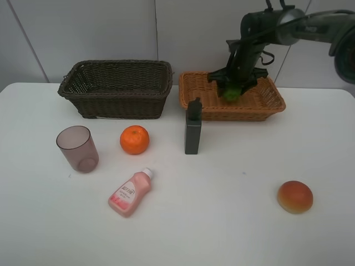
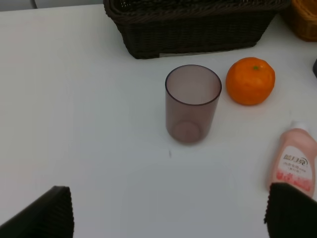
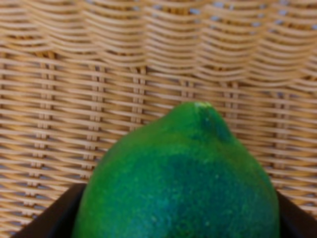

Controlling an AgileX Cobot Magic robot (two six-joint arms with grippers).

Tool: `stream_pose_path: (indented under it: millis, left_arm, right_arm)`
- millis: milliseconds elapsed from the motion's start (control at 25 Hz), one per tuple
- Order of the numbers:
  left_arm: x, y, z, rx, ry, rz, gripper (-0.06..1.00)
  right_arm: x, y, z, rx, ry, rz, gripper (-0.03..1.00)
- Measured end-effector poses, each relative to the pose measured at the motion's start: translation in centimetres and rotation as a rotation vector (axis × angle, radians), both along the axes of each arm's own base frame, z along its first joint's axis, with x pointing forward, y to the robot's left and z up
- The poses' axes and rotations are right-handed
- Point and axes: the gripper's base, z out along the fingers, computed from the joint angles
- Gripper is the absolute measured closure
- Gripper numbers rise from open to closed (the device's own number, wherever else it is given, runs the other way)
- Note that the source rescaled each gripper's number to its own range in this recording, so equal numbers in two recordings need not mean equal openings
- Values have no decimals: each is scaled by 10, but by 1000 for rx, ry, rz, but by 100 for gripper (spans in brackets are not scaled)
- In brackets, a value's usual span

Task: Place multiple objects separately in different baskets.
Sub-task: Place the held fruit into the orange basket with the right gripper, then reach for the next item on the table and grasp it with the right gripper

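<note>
Held item: green round fruit, clamped across its sides in right end effector, down within light tan basket at far right. Touching the basket floor or not, cannot tell. Judged light, stiff, smooth-skinned and a bit slippery. Round, so likely to roll on release. Best held across widest part, as now. Not fragile. Wicker walls low and close around, far wall just behind fruit in the right wrist view. Straight-up exit looks safest. Dark grey bottle upright just beside the basket's near-left corner, tall, easy to tip if swept. Dark brown basket at far left, deeper walls. On desk near of it: mauve cup upright, orange to its right, pink bottle lying on its side nearer. Mango-like fruit alone at near right, well apart, open room all round. Left end effector wide open, gripping nothing, hovering above desk near the cup.
</note>
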Motion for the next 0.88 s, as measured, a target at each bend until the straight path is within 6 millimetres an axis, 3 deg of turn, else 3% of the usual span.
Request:
stream_pose_path:
  millis: [360,560,760,880]
  left_arm:
    - [0,0,0,0,0,0,-6]
    - [0,0,0,0,0,0,-6]
    - [0,0,0,0,0,0,-6]
    - [0,0,0,0,0,0,-6]
  right_arm:
    - [1,1,-9,0,6,1,49]
    - [1,1,-8,1,3,1,7]
    - [-1,-1,-1,-5,19,-4,-1]
    - [-9,-2,22,-14,38,-11,-1]
